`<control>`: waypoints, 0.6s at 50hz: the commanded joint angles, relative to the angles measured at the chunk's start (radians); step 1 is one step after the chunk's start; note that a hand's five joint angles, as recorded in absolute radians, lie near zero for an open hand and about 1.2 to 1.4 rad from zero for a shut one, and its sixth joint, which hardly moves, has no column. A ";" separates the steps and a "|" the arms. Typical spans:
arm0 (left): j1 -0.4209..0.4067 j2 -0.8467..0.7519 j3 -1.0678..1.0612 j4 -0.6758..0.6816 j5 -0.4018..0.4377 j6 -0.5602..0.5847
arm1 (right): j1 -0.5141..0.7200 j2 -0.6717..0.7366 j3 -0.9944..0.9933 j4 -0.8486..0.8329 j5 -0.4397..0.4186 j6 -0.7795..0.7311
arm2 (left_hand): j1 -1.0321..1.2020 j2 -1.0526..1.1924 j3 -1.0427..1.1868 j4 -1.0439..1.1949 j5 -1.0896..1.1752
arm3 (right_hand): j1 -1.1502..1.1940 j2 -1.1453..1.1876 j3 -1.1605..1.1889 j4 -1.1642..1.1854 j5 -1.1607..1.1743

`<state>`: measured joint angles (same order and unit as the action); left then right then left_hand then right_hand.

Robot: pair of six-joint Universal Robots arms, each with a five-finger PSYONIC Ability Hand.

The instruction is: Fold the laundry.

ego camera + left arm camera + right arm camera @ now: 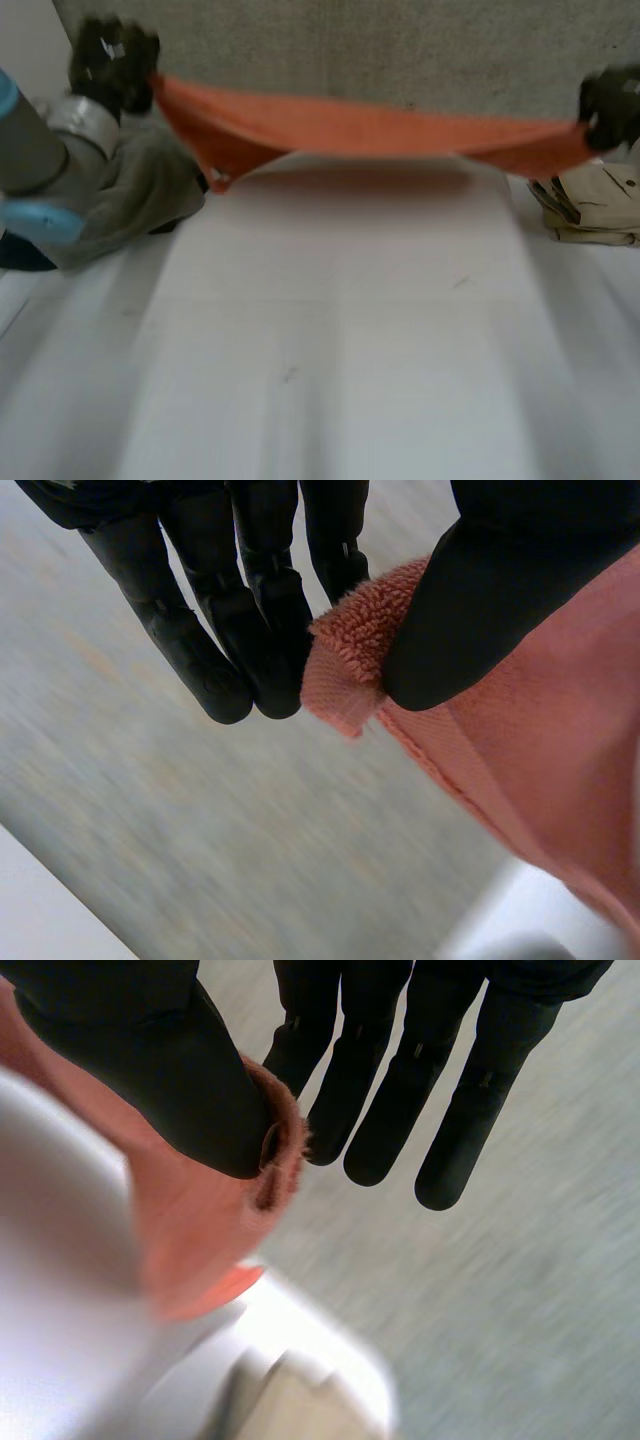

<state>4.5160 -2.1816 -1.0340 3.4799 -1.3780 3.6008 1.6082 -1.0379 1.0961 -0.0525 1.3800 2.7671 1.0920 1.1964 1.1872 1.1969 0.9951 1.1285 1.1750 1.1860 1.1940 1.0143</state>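
An orange towel (360,130) hangs stretched in the air over the far edge of the white table (340,330), sagging in the middle. My left hand (112,62) pinches its left corner: in the left wrist view the thumb (480,600) presses the terry corner (350,650) against straight fingers (260,630). My right hand (610,105) holds the right corner; in the right wrist view the thumb (160,1070) clamps the orange cloth (215,1230) against the fingers (390,1100).
A grey garment (140,195) lies heaped at the table's left under my left arm (40,150). A beige folded garment (600,205) sits at the right edge. A grey wall rises beyond the table.
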 commanded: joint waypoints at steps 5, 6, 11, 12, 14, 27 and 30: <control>0.052 0.012 -0.380 -0.162 0.048 0.260 | -0.008 0.124 0.137 0.259 0.001 -0.270 | 0.304 0.200 0.209 0.199 0.227 | 0.268 0.221 0.210 0.202 0.207; 0.052 0.031 -0.409 -0.185 0.048 0.285 | -0.010 0.116 0.148 0.279 0.001 -0.285 | 0.304 0.200 0.209 0.199 0.227 | 0.268 0.221 0.210 0.202 0.207; 0.069 0.205 -0.602 -0.402 0.030 0.479 | -0.045 -0.026 0.267 0.468 -0.002 -0.436 | 0.304 0.200 0.209 0.199 0.227 | 0.268 0.221 0.210 0.202 0.207; 0.071 0.227 -0.625 -0.444 0.022 0.499 | -0.056 -0.052 0.287 0.494 -0.002 -0.469 | 0.304 0.200 0.209 0.199 0.227 | 0.268 0.221 0.210 0.202 0.207; 0.077 0.281 -0.687 -0.568 -0.009 0.551 | -0.082 -0.097 0.327 0.551 -0.004 -0.552 | 0.304 0.200 0.209 0.199 0.227 | 0.268 0.221 0.210 0.202 0.207; 0.054 0.266 -0.624 -0.736 -0.069 0.570 | -0.157 -0.122 0.406 0.608 -0.004 -0.775 | 0.304 0.200 0.209 0.199 0.227 | 0.268 0.221 0.210 0.202 0.207; 0.031 0.237 -0.540 -0.694 -0.061 0.524 | -0.152 -0.084 0.352 0.538 -0.007 -0.677 | 0.304 0.200 0.209 0.199 0.227 | 0.268 0.221 0.210 0.202 0.207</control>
<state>4.5880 -1.8908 -1.7182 2.7229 -1.4471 4.1914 1.4451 -1.1905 1.5319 0.6002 1.3786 1.9308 1.0920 1.1964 1.1874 1.1969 0.9951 1.1285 1.1750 1.1860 1.1941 1.0141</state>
